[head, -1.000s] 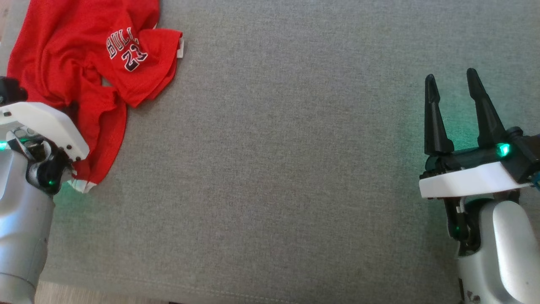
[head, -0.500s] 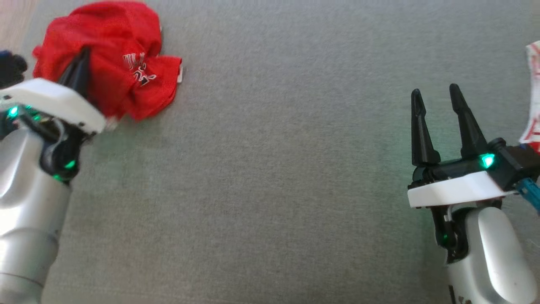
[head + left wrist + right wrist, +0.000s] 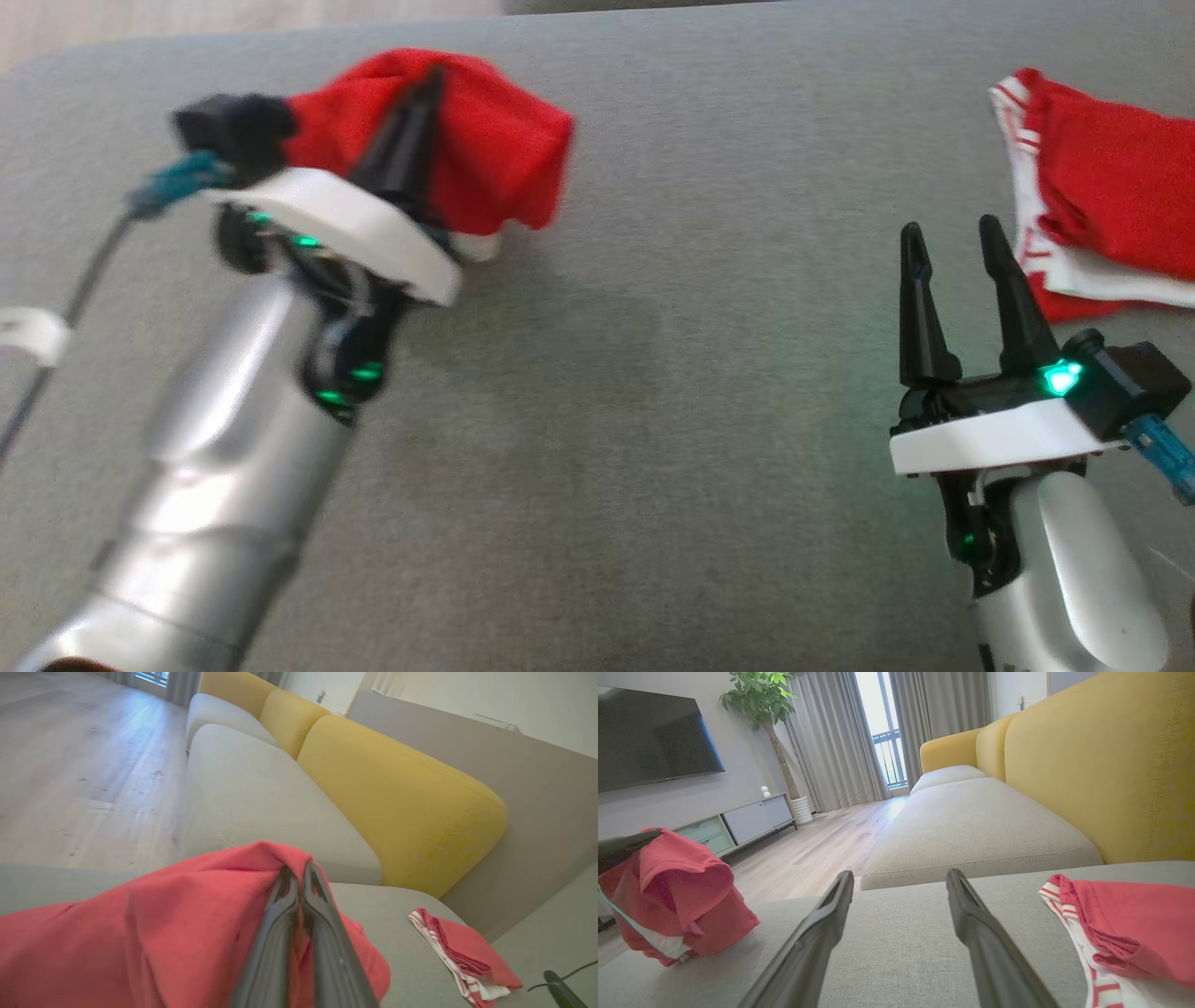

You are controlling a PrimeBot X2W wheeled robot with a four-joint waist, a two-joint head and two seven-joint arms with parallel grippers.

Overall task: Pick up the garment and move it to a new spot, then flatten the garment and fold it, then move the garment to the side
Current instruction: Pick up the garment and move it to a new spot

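The left gripper (image 3: 425, 93) is closed tight, both dark fingers pressed together, with a fold of the red garment (image 3: 495, 159) pinched between them. In the left wrist view the cloth (image 3: 163, 933) drapes over and around the closed fingers (image 3: 280, 933) and hangs down on both sides. The garment is bunched into a compact bundle near the far left end of the grey cushion (image 3: 653, 373). The cushion's rounded edge runs just beyond the bundle, with pale wood floor (image 3: 70, 765) past it. From the right wrist view the bundle (image 3: 677, 882) hangs at the cushion's left margin; whether its lowest folds touch the fabric cannot be told.

The right gripper (image 3: 948, 231) stands fully open and holds nothing. Its two fingers are spread apart over bare cushion, low on the right side.

A second red garment (image 3: 1111, 205), with white and red striped trim, lies on the cushion just beyond the right gripper, at the right margin of the head view. In the right wrist view it (image 3: 1134, 924) lies close below the yellow backrest (image 3: 1101, 765).

Between the two garments and between the two arms lies a wide, unbroken stretch of grey cushion.
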